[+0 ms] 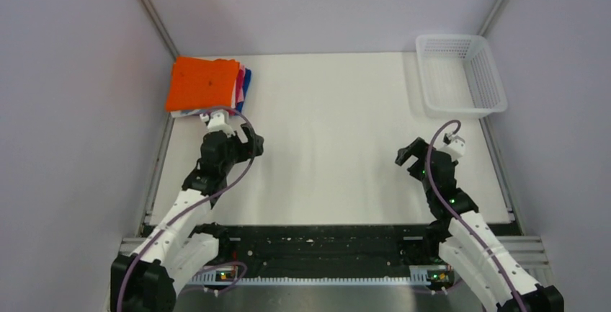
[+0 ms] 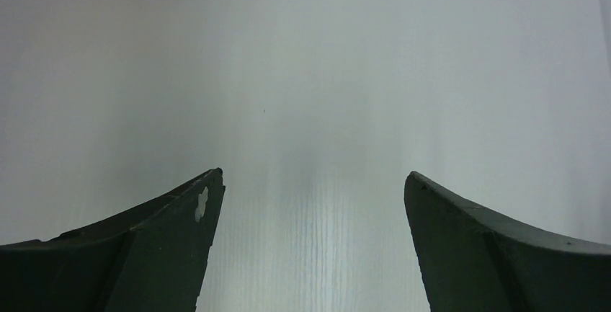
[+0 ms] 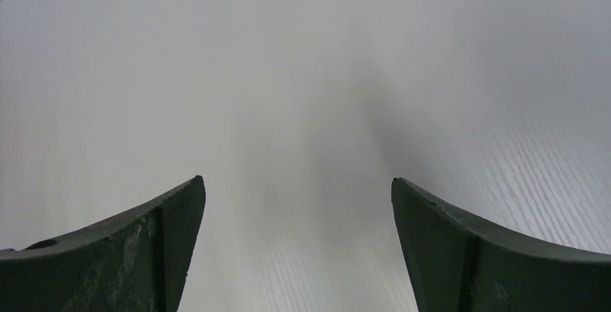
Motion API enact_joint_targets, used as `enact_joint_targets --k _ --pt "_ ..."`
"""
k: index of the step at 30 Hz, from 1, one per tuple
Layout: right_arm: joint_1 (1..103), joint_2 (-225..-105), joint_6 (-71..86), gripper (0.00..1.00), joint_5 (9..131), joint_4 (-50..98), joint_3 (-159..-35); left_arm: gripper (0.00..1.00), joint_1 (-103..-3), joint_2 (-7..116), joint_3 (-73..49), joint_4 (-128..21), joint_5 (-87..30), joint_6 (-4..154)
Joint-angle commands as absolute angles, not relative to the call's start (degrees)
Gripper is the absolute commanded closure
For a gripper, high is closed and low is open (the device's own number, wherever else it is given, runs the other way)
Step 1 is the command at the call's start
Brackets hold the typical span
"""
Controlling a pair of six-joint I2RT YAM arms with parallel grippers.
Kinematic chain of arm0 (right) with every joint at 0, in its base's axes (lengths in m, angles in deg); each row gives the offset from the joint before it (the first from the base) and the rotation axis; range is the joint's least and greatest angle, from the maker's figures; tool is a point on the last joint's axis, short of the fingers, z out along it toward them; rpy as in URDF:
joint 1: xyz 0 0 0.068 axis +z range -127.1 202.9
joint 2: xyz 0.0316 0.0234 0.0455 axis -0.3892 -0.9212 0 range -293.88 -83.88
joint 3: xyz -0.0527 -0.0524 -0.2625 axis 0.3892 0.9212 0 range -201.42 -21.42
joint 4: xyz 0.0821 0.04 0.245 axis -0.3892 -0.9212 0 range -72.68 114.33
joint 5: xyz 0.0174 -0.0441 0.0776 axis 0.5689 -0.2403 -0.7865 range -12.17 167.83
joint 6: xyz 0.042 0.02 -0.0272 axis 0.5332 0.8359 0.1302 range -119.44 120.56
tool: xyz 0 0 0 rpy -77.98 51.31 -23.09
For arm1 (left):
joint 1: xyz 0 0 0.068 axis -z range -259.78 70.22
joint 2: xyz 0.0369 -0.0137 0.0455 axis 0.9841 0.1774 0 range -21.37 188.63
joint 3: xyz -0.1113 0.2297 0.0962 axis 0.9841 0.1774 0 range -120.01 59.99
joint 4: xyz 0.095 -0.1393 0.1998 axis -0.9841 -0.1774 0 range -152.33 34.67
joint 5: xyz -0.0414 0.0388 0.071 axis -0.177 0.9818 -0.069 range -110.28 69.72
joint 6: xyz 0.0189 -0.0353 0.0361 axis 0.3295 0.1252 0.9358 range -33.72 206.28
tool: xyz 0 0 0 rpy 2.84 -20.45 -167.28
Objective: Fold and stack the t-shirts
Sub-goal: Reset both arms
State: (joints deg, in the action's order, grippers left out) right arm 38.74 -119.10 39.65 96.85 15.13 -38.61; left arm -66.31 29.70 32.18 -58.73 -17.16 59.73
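L gripper [image 2: 313,175]: jaws wide, empty.
R gripper [image 3: 297,179]: jaws wide, empty.
Risk: L arm swinging nr tee stack [image 1: 205,85] cd knock it askew.

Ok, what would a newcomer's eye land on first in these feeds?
The bright orange t-shirt tops a folded stack at the far left corner of the table, with pink and blue edges peeking out on its right. Across from it, a white mesh basket sits at the far right corner. The left tool and right tool both stand open over bare table, holding nothing.
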Motion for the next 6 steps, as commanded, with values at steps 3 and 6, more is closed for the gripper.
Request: enact_joint_targets --k 3,6 --pt "38.3 -116.31 38.84 0.01 98.26 16.38 -37.87 0.01 -66.51 27.19 31.48 -52.65 -12.74 58.69" --pt "38.36 -116.77 39.11 0.01 99.14 15.69 -38.54 0.01 -66.51 26.79 30.99 -53.58 -12.33 59.1"
